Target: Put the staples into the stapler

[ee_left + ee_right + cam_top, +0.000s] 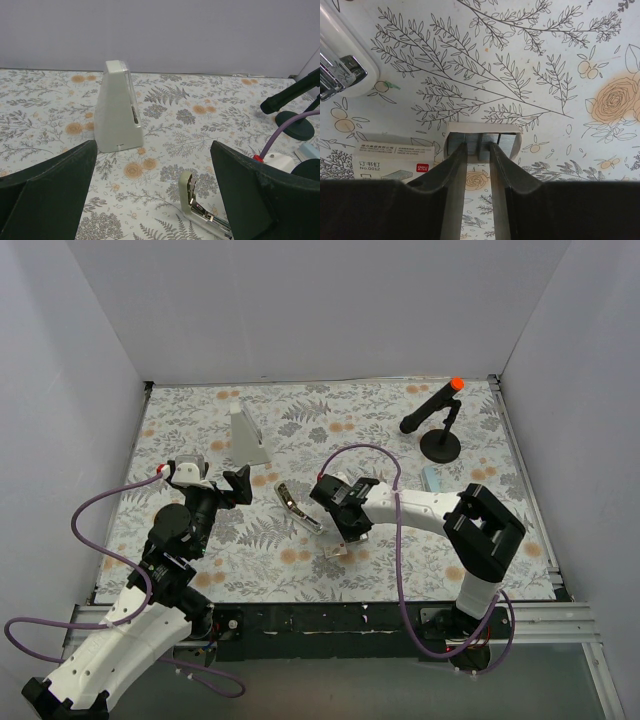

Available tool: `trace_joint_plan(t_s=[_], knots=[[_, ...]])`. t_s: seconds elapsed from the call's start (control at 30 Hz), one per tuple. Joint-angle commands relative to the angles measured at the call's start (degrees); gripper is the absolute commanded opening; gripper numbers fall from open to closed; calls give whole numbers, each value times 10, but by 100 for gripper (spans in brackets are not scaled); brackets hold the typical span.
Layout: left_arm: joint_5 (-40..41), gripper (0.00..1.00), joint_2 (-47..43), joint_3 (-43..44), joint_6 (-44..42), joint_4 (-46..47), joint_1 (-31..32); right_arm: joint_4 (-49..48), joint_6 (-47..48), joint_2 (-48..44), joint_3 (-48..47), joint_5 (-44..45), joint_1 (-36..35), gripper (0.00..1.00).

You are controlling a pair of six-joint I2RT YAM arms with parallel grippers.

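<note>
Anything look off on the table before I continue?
Nothing looks spilled or damaged. The stapler lies hinged open with its magazine exposed, and the staple tray sits outside its box, at the fingertips of the right gripper. Both suit loading. The wedge stands upright.

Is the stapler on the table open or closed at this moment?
Open. In the left wrist view the stapler shows its metal staple channel uncovered, and from above its two halves lie spread apart on the table.
</note>
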State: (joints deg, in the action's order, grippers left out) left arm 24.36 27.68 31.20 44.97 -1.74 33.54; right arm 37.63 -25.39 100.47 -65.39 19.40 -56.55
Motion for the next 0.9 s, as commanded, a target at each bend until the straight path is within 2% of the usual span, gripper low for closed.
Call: trace_joint_plan(t_s=[0.0, 0.4, 0.87], knots=[[-7, 98, -2, -7, -1, -5, -3, 11, -18, 3, -11, 24, -2, 34], [-9, 98, -1, -7, -1, -6, -3, 17, -19, -5, -7, 41, -4, 38], [-12, 98, 2, -8, -1, -6, -3, -12, -17, 5, 11, 3, -4, 32]])
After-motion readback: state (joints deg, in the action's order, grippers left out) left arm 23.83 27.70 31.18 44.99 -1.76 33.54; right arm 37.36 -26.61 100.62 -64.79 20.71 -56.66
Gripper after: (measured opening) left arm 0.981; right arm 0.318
